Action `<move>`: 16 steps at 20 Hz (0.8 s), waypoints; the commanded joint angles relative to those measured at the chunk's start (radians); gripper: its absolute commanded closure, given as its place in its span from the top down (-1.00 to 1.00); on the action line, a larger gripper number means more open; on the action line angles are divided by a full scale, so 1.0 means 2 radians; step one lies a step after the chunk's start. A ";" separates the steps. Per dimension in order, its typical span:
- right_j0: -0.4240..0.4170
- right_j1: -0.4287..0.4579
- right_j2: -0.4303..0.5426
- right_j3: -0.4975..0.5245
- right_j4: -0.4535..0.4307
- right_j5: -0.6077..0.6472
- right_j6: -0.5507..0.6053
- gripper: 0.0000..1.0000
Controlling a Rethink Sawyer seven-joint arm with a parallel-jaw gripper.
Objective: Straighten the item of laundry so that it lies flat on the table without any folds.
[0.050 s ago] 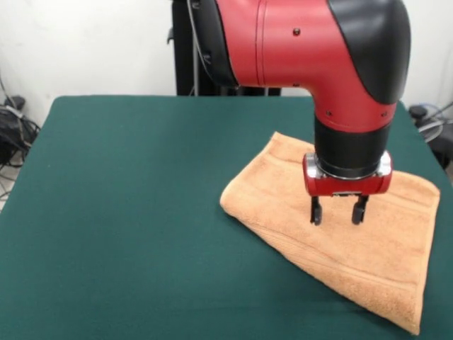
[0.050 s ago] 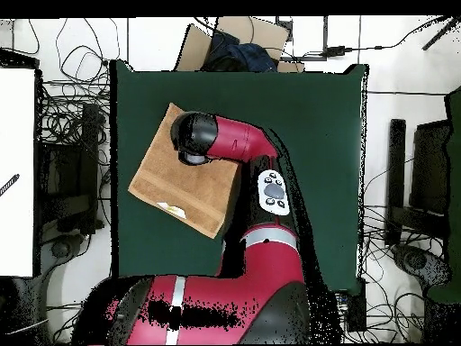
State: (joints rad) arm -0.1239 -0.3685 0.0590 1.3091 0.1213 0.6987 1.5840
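Note:
The item of laundry (image 1: 368,234), a light orange-brown terry towel, lies on the right side of the dark green table (image 1: 127,212), near its edge. It looks doubled over, with a thick layered edge along its near-left side. My gripper (image 1: 337,211) hangs straight down over the towel's middle, open, with nothing between its two black fingers (image 1: 316,211). In the overhead view the towel (image 2: 171,180) sits by the table's (image 2: 306,135) left edge, with a small white label (image 2: 171,209) on its lower part. The arm's wrist (image 2: 194,137) covers its upper-right edge and hides the gripper.
The towel's far right corner (image 1: 432,190) lies close to the table's edge. A cardboard box (image 2: 234,40) stands beyond the table's top edge in the overhead view. Cables and black equipment (image 2: 410,180) surround the table, and a white surface (image 2: 18,171) is at the left.

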 commanded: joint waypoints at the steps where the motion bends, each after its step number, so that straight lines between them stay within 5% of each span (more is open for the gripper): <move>1: 0.001 0.000 0.031 0.040 -0.032 -0.008 0.015 1.00; 16: -0.045 -0.042 0.033 0.082 -0.062 0.031 -0.021 1.00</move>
State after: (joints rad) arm -0.1659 -0.4372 0.0599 1.3414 0.0588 0.6990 1.5840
